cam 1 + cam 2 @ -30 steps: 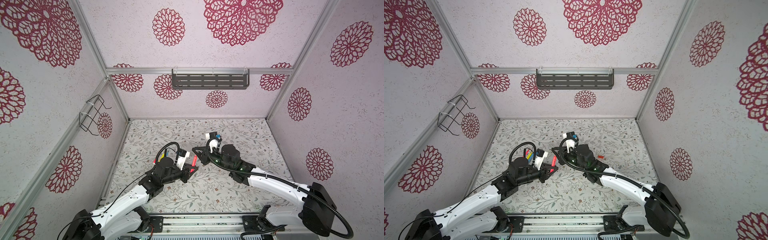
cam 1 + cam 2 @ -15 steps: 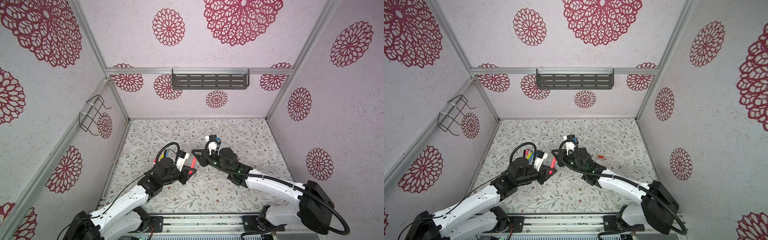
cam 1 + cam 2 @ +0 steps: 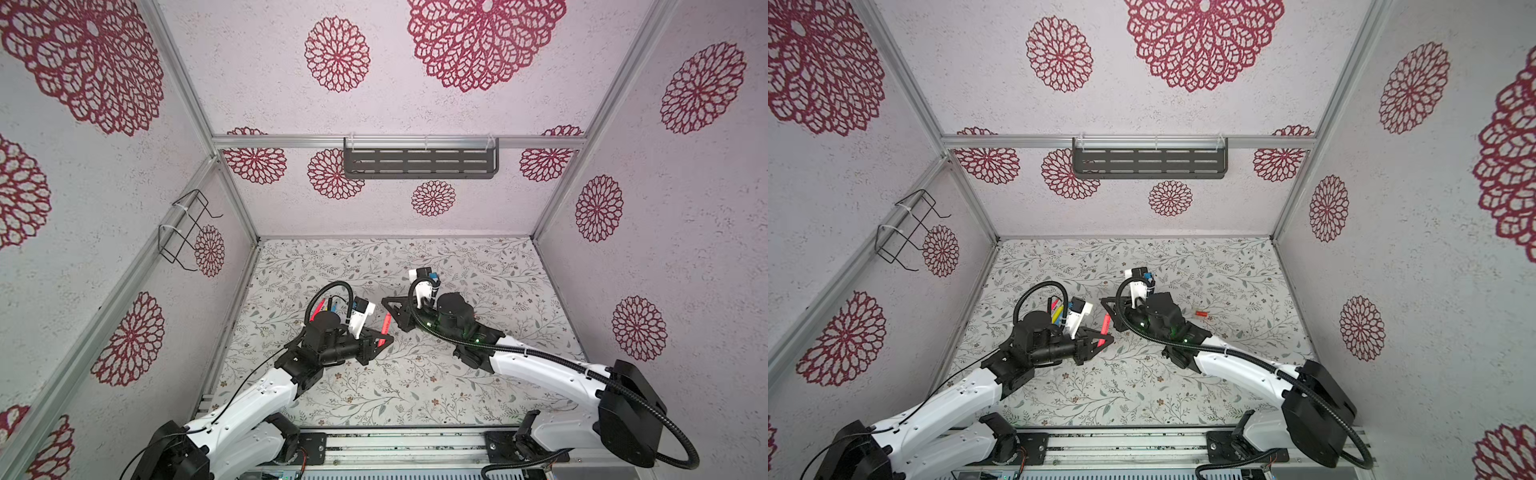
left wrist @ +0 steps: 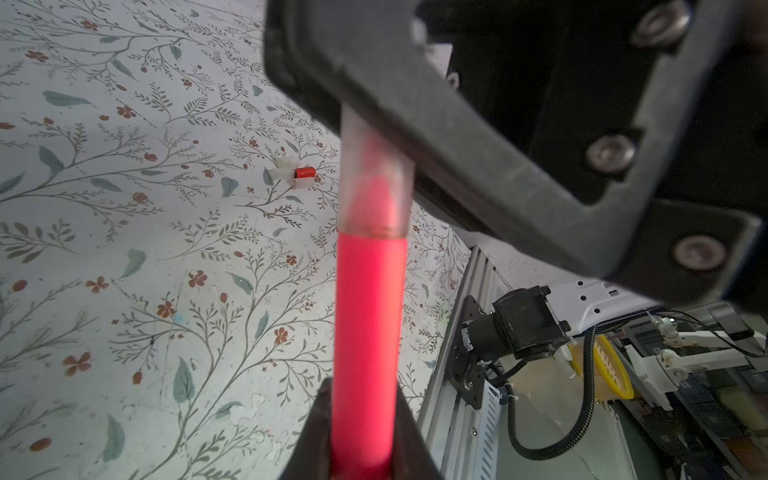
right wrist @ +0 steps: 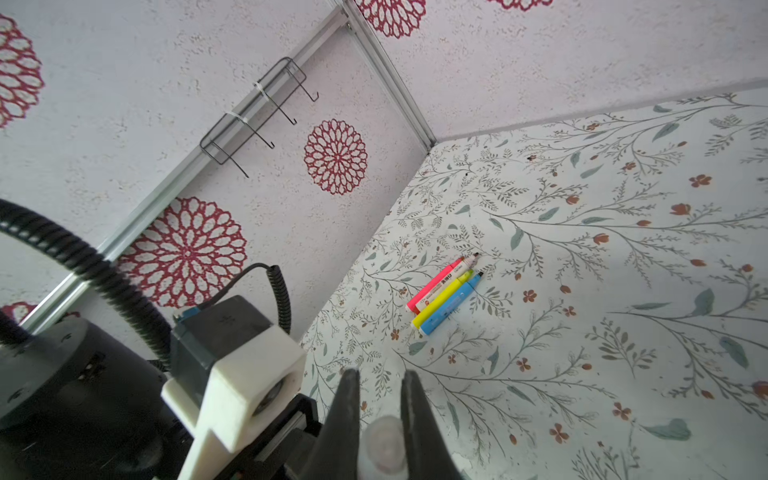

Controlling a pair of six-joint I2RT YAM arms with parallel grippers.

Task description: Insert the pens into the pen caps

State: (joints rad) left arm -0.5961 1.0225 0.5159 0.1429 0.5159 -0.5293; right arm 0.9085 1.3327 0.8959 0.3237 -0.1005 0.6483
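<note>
Left gripper (image 4: 362, 384) clamped on pink pen (image 4: 368, 332) barrel, right gripper (image 5: 380, 376) closed on translucent cap (image 4: 376, 183), cap fitted over pen tip between both grippers, other pens (image 5: 446, 295) laid together beside left gripper, loose caps (image 4: 293, 173) behind right gripper.

**White arms, black joints**

The left arm (image 3: 257, 397) and right arm (image 3: 552, 380) have white links and black joints. A ribbed black cable (image 3: 559, 361) runs along the right arm, and a ribbed black hose (image 5: 95, 266) loops over the left wrist. Each wrist bears a white camera mount (image 5: 249, 374). The left tool (image 4: 361, 386) and right tool (image 5: 380, 376) are matt black. Silver screws (image 4: 611, 151) stud the right tool's frame.
</note>
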